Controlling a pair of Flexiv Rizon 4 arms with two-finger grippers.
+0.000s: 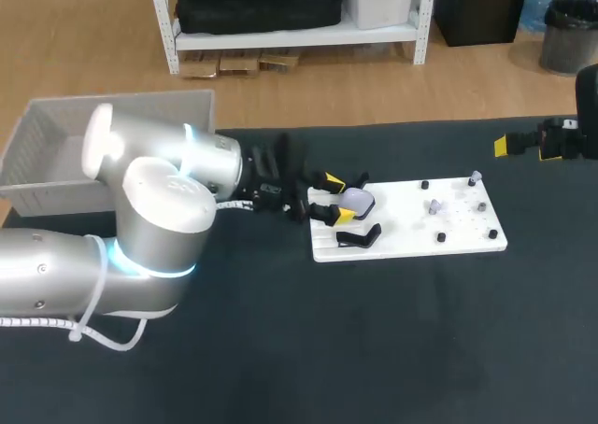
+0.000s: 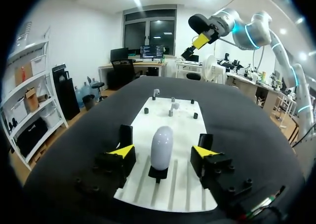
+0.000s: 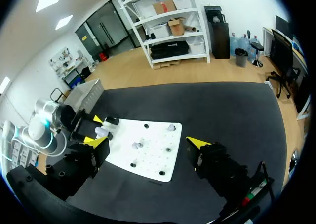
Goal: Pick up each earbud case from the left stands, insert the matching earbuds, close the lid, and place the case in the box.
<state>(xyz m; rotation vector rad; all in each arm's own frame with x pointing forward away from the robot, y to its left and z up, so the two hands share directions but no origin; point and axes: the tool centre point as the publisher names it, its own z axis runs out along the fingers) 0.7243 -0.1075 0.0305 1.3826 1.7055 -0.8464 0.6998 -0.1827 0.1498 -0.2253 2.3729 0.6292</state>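
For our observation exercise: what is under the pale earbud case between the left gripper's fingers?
A small black stand on the white board carries the earbud case. The case covers the stand's top, so how it seats cannot be seen.

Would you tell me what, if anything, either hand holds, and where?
Nothing is held: the left hand is open around the earbud case without touching it, and the right hand is open and empty.

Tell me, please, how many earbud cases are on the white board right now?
1. The earbud case sits upright on a black stand at the white board's left end, between the left pincer's open fingers. The neighbouring stand is empty.
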